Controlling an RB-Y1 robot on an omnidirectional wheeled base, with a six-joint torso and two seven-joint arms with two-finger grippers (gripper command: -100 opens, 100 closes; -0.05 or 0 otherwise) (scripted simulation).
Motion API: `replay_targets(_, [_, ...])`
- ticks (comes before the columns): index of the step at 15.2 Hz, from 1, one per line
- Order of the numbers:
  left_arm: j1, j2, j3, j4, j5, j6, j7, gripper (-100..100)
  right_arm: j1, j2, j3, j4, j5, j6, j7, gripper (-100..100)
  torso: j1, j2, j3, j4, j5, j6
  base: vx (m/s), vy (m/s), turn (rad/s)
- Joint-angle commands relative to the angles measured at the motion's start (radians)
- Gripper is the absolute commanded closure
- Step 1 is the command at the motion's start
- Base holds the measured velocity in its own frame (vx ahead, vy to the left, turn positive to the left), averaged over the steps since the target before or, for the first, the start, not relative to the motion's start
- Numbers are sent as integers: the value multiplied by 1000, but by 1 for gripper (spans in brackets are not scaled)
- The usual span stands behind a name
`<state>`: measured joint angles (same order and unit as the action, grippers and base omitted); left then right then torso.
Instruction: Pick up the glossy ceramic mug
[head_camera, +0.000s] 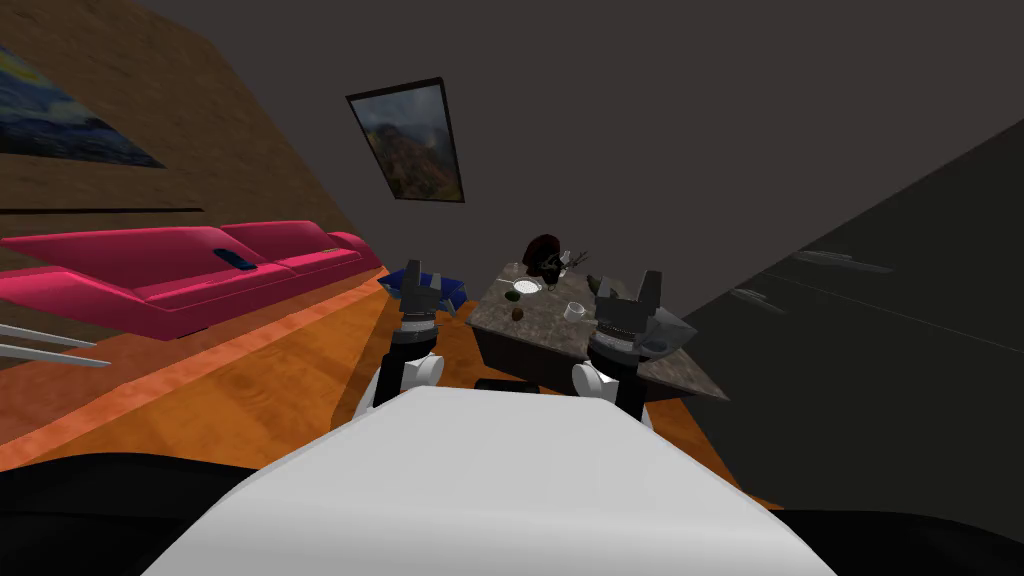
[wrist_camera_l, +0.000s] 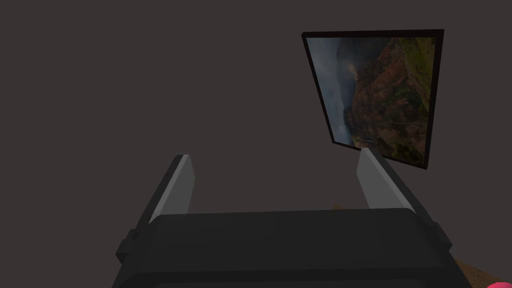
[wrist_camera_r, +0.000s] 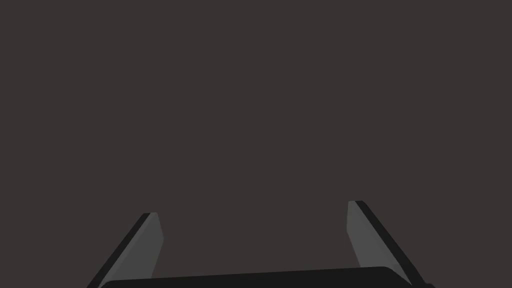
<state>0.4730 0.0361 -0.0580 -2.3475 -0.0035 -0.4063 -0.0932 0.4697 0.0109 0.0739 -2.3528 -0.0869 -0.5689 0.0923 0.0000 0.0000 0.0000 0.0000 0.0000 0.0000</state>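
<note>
Mug (head_camera: 574, 311), white and small, stands on the mottled stone table (head_camera: 541, 325), just to the left of the right pincer (head_camera: 628, 288) and between it and the left pincer (head_camera: 422, 277), nearer the right one. Both pincers have their fingers spread wide apart and hold nothing. Farther from the right pincer than the mug, on the same table, lie a white plate (head_camera: 527, 286), a green item (head_camera: 512, 296) and a brown item (head_camera: 517, 314). A pink sofa (head_camera: 200, 270) stands well to the left of the left pincer.

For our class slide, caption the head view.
Both open, left claw and right claw held up near a small white mug on a mottled grey table.
</note>
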Motion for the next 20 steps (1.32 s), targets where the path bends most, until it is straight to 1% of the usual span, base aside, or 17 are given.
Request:
replay_targets(1, [0,0,0,0,0,0,0,0,13,-40,2,11,8,-6,-6,-100,0,0,0,0,0,0,-29,19,54])
replay_targets(3, [0,0,0,0,0,0,0,0,25,-73,3,22,15,-12,-12,-100,3,3,2,1,0,0,-74,62,102])
replay_targets(4, [0,0,0,0,0,0,0,0,41,-105,5,36,25,-19,-19,-100,4,4,2,1,1,0,-79,73,98])
replay_targets(5, [0,0,0,0,0,0,0,0,41,-111,5,36,25,-19,-19,-100,5,5,3,1,1,0,-61,71,77])
replay_targets(6, [0,0,0,0,0,0,0,0,59,-143,7,52,36,-29,-27,-100,5,5,3,1,1,0,-41,86,118])
replay_targets(7, [0,0,0,0,0,0,0,0,59,-155,7,52,36,-29,-27,-100,6,4,3,1,1,0,-30,85,101])
replay_targets(8, [0,0,0,0,0,0,0,0,80,-185,9,70,49,-40,-37,-100,6,4,2,1,1,0,-22,95,162])
replay_targets(9, [0,0,0,0,0,0,0,0,80,-203,9,70,49,-40,-37,-100,6,3,2,1,1,-1,-15,93,132])
replay_targets(10, [0,0,0,0,0,0,0,0,102,-229,10,91,63,-52,-47,-100,6,2,1,1,1,0,-25,123,186])
replay_targets(11, [0,0,0,0,0,0,0,0,102,-253,10,91,63,-52,-47,-100,8,2,1,0,2,-1,-27,120,141])
replay_targets(12, [0,0,0,0,0,0,0,0,102,-256,10,91,63,-52,-47,-100,8,3,1,1,2,0,-13,76,15])
replay_targets(13, [0,0,0,0,0,0,0,0,126,-293,12,112,78,-65,-58,-100,7,2,1,0,2,0,-8,87,129])
replay_targets(14, [0,0,0,0,0,0,0,0,126,-312,12,112,78,-65,-58,-100,6,2,1,0,1,0,-13,92,143])
replay_targets(15, [0,0,0,0,0,0,0,0,151,-336,14,136,94,-79,-70,-100,6,2,1,0,1,0,2,121,218])
replay_targets(17, [0,0,0,0,0,0,0,0,151,-372,14,136,94,-79,-70,-100,8,1,0,0,2,0,-3,102,105])
replay_targets(18, [0,0,0,0,0,0,0,0,176,-401,15,161,110,-94,-82,-100,7,1,1,0,2,0,-7,94,191])
replay_targets(20, [0,0,0,0,0,0,0,0,176,-435,15,161,110,-94,-82,-100,7,1,1,0,2,0,-11,89,109])
